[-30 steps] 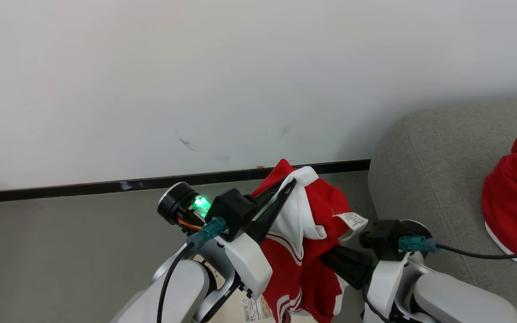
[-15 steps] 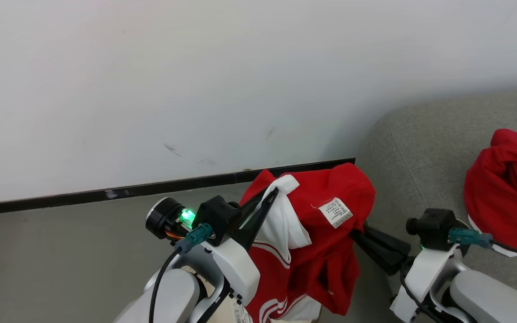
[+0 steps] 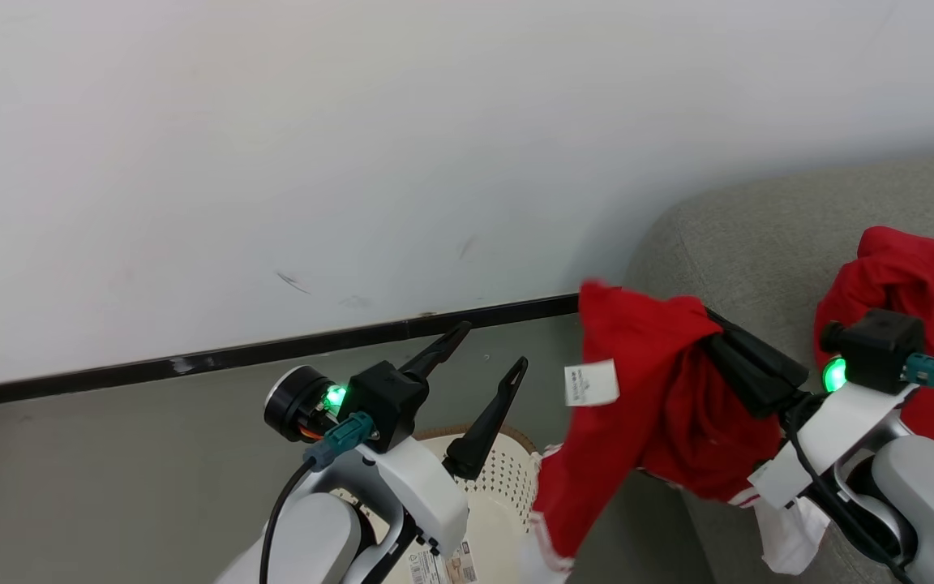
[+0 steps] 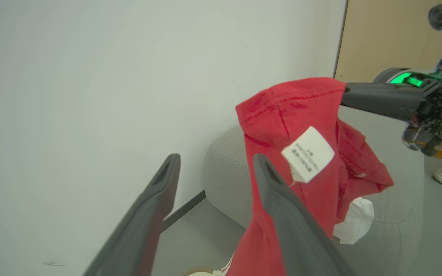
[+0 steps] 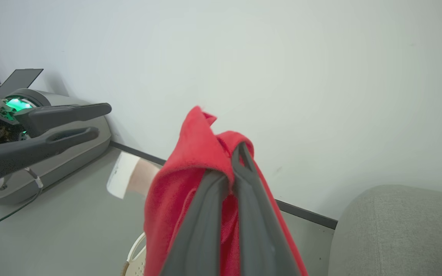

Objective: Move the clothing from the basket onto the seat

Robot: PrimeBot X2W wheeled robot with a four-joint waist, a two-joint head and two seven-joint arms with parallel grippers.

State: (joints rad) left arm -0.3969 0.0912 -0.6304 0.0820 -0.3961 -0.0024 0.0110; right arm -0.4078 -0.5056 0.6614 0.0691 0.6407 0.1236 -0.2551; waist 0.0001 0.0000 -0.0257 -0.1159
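Head view: right gripper (image 3: 714, 328) is clamping a red garment (image 3: 653, 405), fingers nearly closed with cloth bunched between them, clearest in right wrist view (image 5: 231, 168). The red garment is hanging free in the air, draping toward 6 o'clock from the grip. A white tag (image 3: 591, 383) is dangling off its 9 o'clock side and white trim is trailing at the bottom. It is hanging between the basket (image 3: 507, 478) and the rounded end of the seat (image 3: 751, 243), its lower hem showing at the basket's 3 o'clock.

The left gripper (image 3: 491, 347) is gaping wide and holding nothing, fingers pointing to 1 o'clock. It is sitting at the garment's 9 o'clock, apart from it.

The basket is sitting on the grey floor (image 3: 110, 470) at 6 o'clock, partly hidden by the left arm, with a barcode sticker (image 3: 434, 564) showing inside. The seat is filling the 3 o'clock side against the white wall (image 3: 353, 122). A second red garment (image 3: 905, 268) is lying bunched on the seat at 3 o'clock, behind the right wrist.
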